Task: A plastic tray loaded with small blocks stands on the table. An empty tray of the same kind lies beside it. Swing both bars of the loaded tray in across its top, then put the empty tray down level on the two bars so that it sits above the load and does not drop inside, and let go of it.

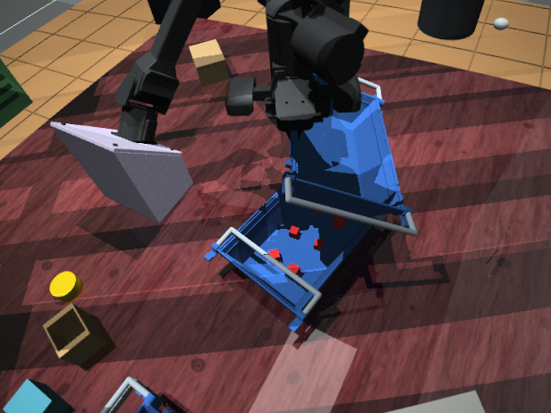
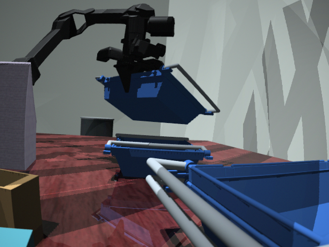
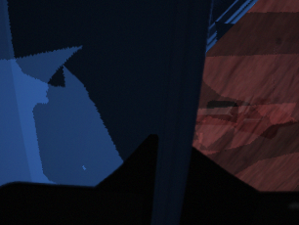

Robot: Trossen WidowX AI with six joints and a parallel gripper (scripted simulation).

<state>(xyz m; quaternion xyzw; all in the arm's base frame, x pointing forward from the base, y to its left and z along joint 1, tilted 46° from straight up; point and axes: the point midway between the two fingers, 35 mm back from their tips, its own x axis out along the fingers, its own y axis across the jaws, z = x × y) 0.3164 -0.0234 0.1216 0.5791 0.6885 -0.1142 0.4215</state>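
The loaded blue tray (image 1: 332,270) (image 2: 157,163) stands on the table with several small red blocks (image 1: 293,231) inside. Its near bar (image 1: 250,244) (image 2: 171,146) lies across its top. Its far bar (image 2: 152,137) is also in across the top, and is hidden in the top view. My gripper (image 1: 292,130) (image 2: 127,89) (image 3: 162,143) is shut on a long side wall of the empty blue tray (image 1: 367,139) (image 2: 160,107). That tray hangs in the air above and beyond the loaded one, tilted, with the side away from my fingers lower. Its near bar (image 1: 349,215) (image 2: 197,87) is swung out over its end.
My arm's base stands behind a pale lavender block (image 1: 152,179) (image 2: 16,115) at the left. A yellow disc (image 1: 63,286), an open brown box (image 1: 91,344) and a cyan block (image 1: 27,402) lie at the near left. Another blue tray (image 2: 267,184) stands in the foreground.
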